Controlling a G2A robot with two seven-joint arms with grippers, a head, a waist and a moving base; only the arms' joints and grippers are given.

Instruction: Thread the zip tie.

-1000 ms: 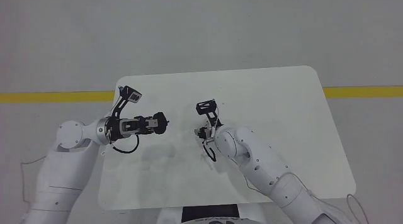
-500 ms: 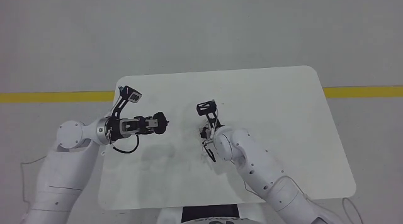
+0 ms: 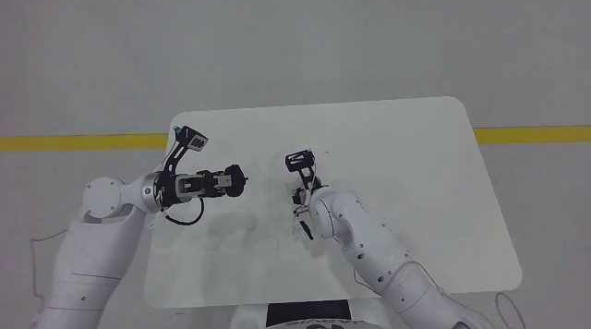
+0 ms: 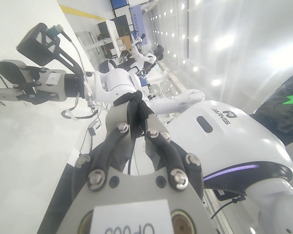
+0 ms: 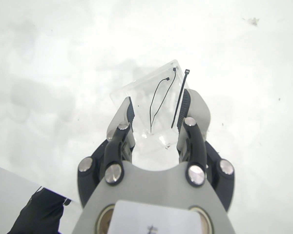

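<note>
Left end effector [image 4: 136, 103]: it's hanging out to the side of the other arm, fingers pressed together. Whether anything is pinched between them, I cannot tell.
Right end effector [image 5: 158, 97]: it's pointing tips-down at the counter [image 5: 63, 49], fingers spread apart and gripping nothing.
Zip tie [image 5: 179, 98]: it's lying straight and flat just inside one finger of the right end effector. The head is poking out past that fingertip and the tail is running back toward the palm.
Clear packet [image 5: 146, 91]: it's sitting between the spread fingers, with thin black ties [image 5: 173, 69] showing through it.
Handling: I'm reading this tie as featherlight, slick and springy. It will likely be awkward to lift off a flat surface and may skid away under a closing finger.
Grip: I'm favouring a pinch across the strap close behind the head, leaving the tail free to feed.
</note>
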